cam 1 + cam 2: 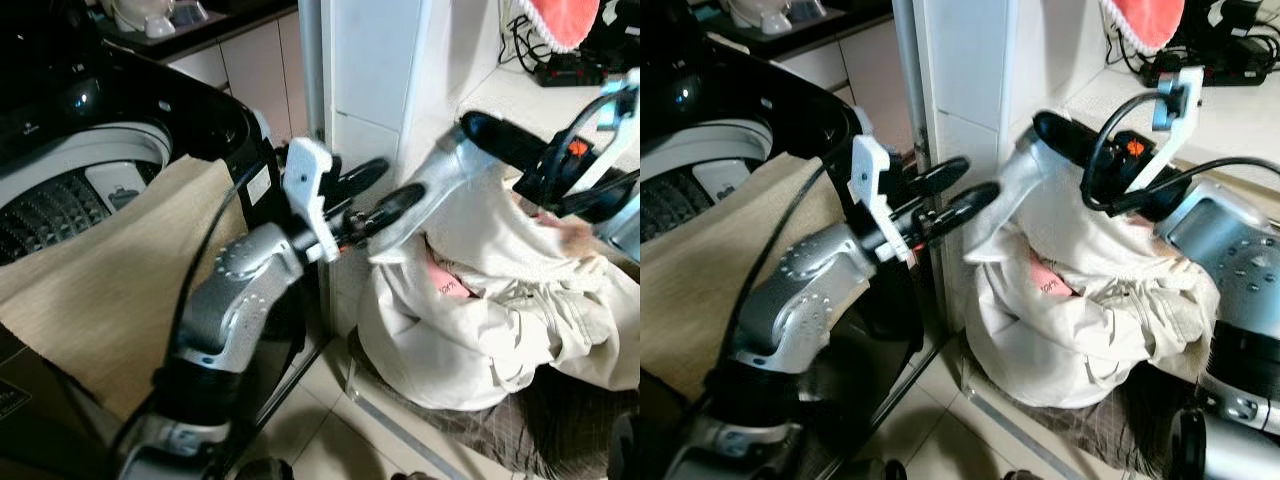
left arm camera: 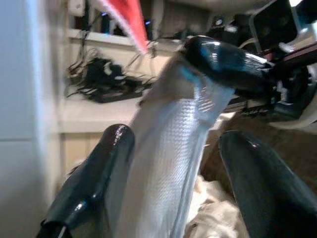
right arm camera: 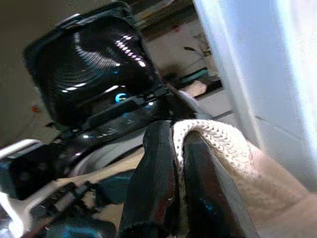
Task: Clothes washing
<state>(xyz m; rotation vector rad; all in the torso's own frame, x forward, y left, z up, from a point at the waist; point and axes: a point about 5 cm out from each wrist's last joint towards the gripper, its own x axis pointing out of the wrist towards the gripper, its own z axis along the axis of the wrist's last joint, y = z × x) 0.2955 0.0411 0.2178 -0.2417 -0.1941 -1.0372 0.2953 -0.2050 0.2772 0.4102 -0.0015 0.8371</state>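
Observation:
A heap of cream garments (image 1: 470, 320) lies low at the right, beside the white pillar. My right gripper (image 1: 470, 128) is shut on a fold of a cream garment (image 3: 218, 141) and holds it up above the heap. The lifted strip of cloth (image 2: 168, 148) runs between the two black fingers (image 2: 94, 183) of my left gripper (image 1: 385, 190), which stands open around it, just left of the heap. The top-loading washing machine (image 1: 90, 150) stands open at the left, with a beige cloth (image 1: 110, 270) draped over its rim and front.
A white pillar (image 1: 370, 70) stands between the washer and the heap. A dark brown cloth (image 1: 570, 420) lies under the garments on the tiled floor. A pink-red cloth (image 1: 565, 20) hangs at the top right above cables and a power strip (image 1: 560, 70).

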